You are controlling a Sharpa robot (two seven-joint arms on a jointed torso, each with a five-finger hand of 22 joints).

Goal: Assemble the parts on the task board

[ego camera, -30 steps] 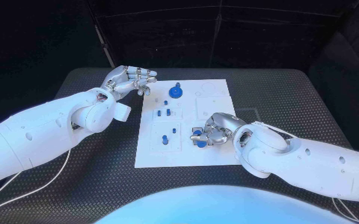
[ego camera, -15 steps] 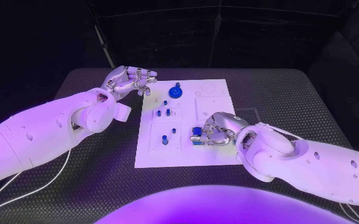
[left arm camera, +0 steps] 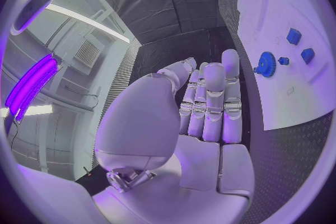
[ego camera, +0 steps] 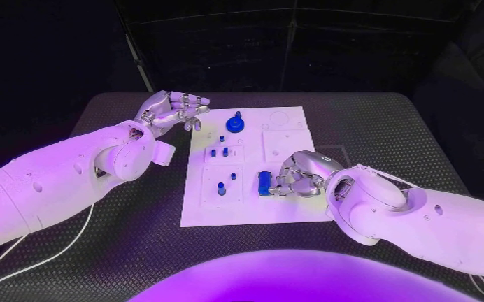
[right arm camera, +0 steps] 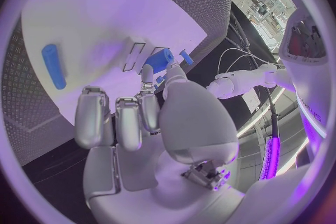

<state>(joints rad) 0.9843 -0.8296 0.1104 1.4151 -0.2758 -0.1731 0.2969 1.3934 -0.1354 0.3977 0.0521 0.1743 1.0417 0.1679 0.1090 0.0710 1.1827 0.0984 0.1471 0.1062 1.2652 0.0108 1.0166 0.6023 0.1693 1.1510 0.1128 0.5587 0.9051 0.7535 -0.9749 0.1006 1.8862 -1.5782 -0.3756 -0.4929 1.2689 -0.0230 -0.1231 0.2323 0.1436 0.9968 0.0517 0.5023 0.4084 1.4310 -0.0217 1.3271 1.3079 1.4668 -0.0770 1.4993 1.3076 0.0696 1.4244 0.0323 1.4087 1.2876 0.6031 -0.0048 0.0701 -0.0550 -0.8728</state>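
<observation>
Right hand [ego camera: 299,176] lower right of centre on task board [ego camera: 292,117], fingertips beside blue part [ego camera: 265,181] at board's lower middle. Judgement: keep part upright, seat gently in slot, no sideways shove. Left hand [ego camera: 173,110] upper left, fingers curled, holding nothing, beside board edge on tabletop [ego camera: 403,127].
</observation>
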